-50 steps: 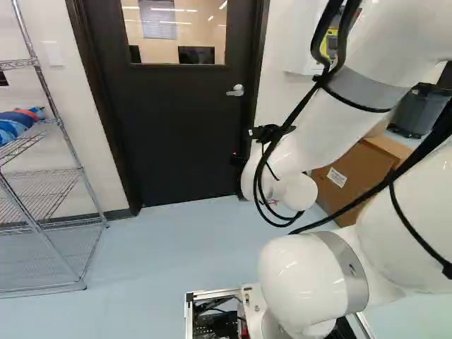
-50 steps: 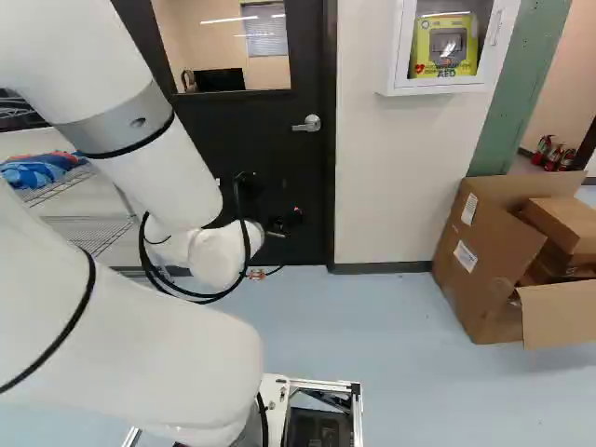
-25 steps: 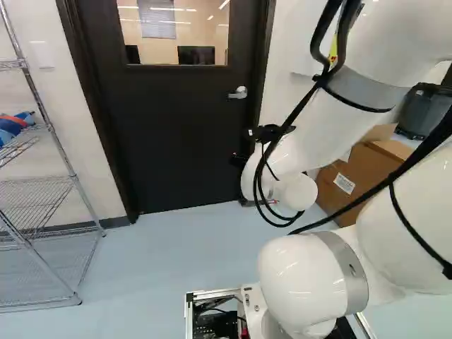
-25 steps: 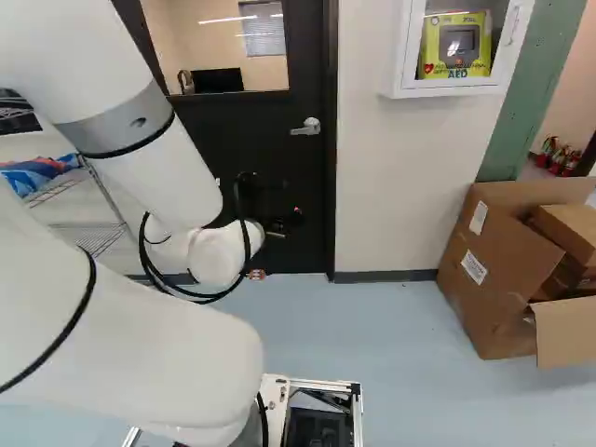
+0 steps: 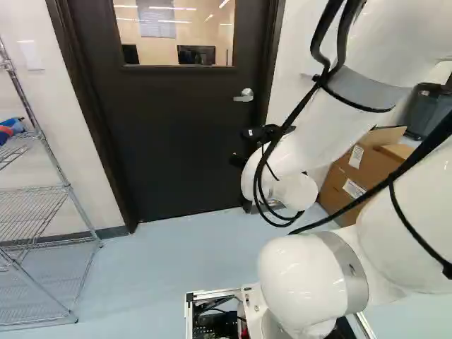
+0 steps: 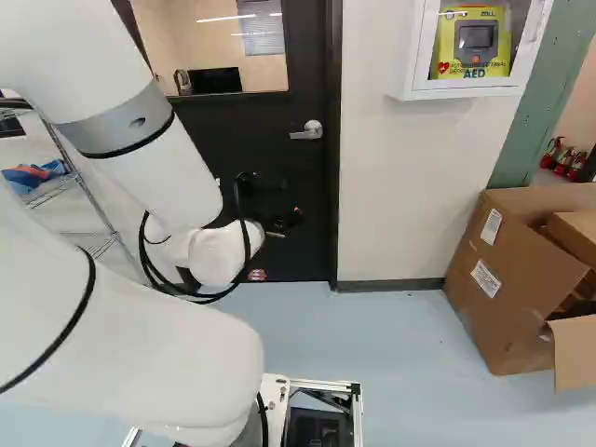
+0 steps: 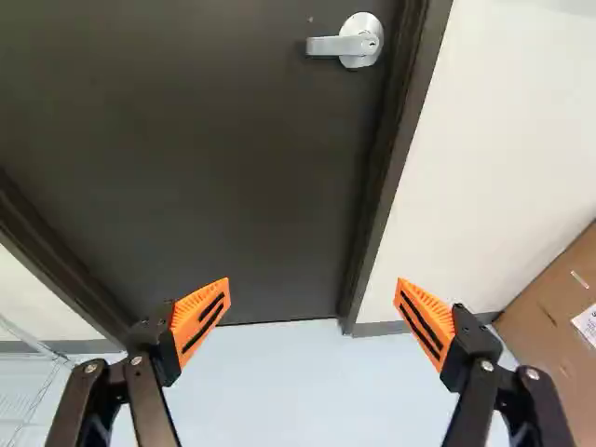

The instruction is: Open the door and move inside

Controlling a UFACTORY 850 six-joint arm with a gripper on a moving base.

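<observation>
Your gripper (image 7: 313, 296) stands wide open with nothing between its fingers. The handle (image 7: 337, 46) is on the door (image 5: 169, 148), near the frame (image 7: 400, 140) on its latch side, below the window (image 5: 173, 32). From the gripper it lies ahead and higher up, well beyond the fingertips, between their two lines but closer to that of the finger on the box (image 7: 554, 326) side. You have just the one arm to bring to it.

The lever's long axis runs level across the door, from its round plate (image 7: 370, 40) toward the far side, about in line with the spread of your fingers. So you'd likely raise the gripper and move in, then press the lever down from above, or roll the wrist if you want to grip it. It's plain silvery metal, straight and slim, against the near-black door, which looks shut.
</observation>
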